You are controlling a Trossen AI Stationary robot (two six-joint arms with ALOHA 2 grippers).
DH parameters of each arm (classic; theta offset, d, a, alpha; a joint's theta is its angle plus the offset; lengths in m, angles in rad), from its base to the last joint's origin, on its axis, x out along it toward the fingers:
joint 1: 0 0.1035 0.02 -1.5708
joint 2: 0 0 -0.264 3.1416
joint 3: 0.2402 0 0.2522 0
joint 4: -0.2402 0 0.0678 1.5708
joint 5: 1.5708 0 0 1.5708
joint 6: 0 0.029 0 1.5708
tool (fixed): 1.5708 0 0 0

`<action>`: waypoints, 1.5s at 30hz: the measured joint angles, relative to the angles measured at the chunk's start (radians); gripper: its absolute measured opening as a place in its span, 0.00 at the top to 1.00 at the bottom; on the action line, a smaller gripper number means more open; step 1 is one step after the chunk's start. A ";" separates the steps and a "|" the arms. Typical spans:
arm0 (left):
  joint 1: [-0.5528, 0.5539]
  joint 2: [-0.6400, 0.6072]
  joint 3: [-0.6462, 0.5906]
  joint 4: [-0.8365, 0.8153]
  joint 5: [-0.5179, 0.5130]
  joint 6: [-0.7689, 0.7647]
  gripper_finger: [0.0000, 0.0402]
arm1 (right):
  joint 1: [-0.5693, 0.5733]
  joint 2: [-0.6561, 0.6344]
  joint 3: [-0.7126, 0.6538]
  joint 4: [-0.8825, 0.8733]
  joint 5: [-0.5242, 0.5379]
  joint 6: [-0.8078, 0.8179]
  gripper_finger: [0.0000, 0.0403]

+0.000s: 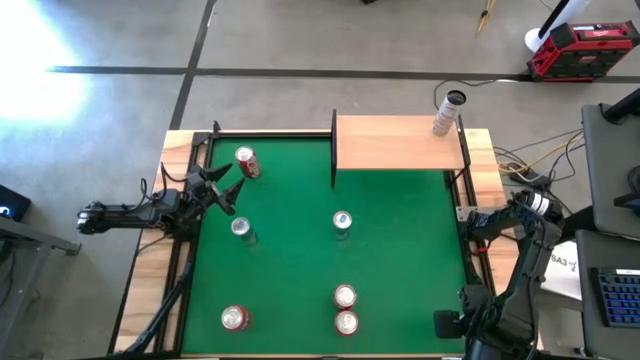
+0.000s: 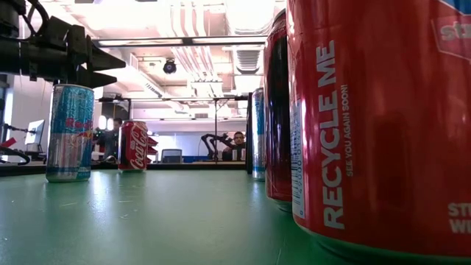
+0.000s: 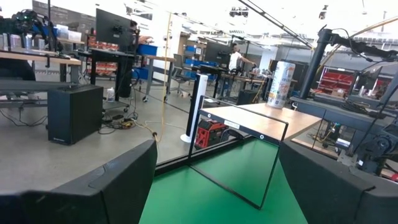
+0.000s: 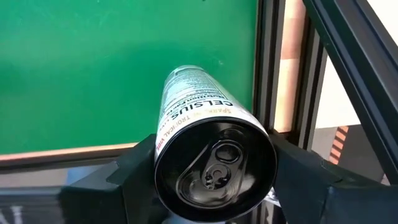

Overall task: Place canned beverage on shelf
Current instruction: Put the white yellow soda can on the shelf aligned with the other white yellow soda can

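Observation:
A white canned beverage (image 4: 199,118) with a dark lid stands upright between the fingers of my right gripper (image 4: 214,171), which points down at the table's right edge, next to the black frame. In the high view my right arm (image 1: 505,225) hides this can. The shelf (image 1: 395,143), a light-wood board on thin black posts, stands at the far right and carries one tall can (image 1: 447,113). My left gripper (image 1: 228,187) hangs open and level at the table's left edge, with nothing between its fingers. My right gripper pinches the can's upper wall (image 4: 163,146), just below the lid, between its two fingers, one on each side. The fingers come from above and point down along the upright can. The can's own body hides its bottom, so I cannot tell whether it rests on anything.
Several cans stand on the green felt: a red one (image 1: 247,162) and a silver-blue one (image 1: 241,230) at the left, one (image 1: 342,222) in the middle, and three red ones (image 1: 345,296) (image 1: 346,322) (image 1: 234,318) near the front. The shelf's left half is bare.

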 joint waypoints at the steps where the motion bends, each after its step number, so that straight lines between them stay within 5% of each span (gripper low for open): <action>1: 0.000 0.000 0.000 0.000 0.000 0.000 0.19 | -0.009 -0.004 0.000 -0.007 0.000 0.013 0.39; 8: 0.000 0.000 0.000 0.000 0.000 0.000 0.19 | -0.127 -0.060 0.000 -0.149 0.090 -0.089 0.39; 21: 0.000 0.000 0.000 0.000 0.000 0.000 0.19 | -0.506 -0.114 0.000 -0.215 0.142 -0.727 0.39; 33: 0.000 0.000 0.000 0.000 0.000 0.000 0.19 | -0.650 -0.195 -0.048 -0.216 0.259 -0.292 0.39; 40: 0.000 0.000 0.000 0.000 0.000 0.000 0.19 | -0.792 -0.216 -0.098 -0.215 0.261 -0.251 0.39; 45: 0.000 0.000 0.000 0.000 0.000 0.000 0.19 | -0.896 -0.217 -0.114 -0.218 0.258 -0.194 0.30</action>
